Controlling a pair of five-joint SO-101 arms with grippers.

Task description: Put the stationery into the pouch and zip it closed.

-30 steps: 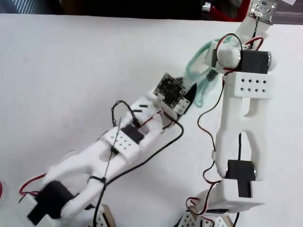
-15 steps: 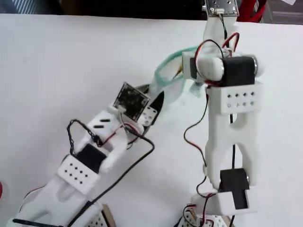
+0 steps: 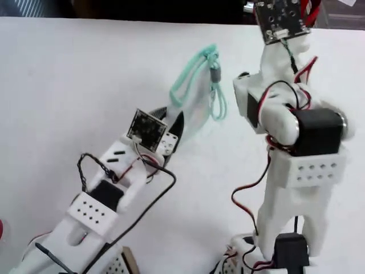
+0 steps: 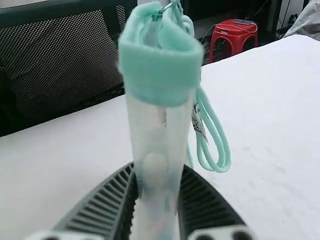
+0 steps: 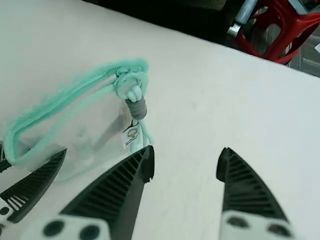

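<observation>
A clear pouch [image 3: 194, 100] with teal zip trim stands on its edge on the white table [image 3: 68, 74]. My left gripper [image 3: 171, 127] is shut on its near end. In the left wrist view the pouch [image 4: 159, 75] rises between the black fingers [image 4: 202, 200], with pale shapes dimly showing inside. A teal cord loop [image 3: 217, 100] hangs from the zip pull at the far end. My right gripper [image 5: 186, 152] hovers open above the table, apart from the pouch [image 5: 75, 125] and beside the zip pull [image 5: 134, 102].
The right arm [image 3: 302, 148] stands tall on the table's right side. The left arm [image 3: 102, 200] stretches in from the front left. A red stool [image 5: 280, 25] and a black mesh chair [image 4: 60, 60] are beyond the far table edge.
The left gripper has drawn the pouch to the left and toward the front. The right gripper, earlier at the pouch's far end, has come off it and risen.
</observation>
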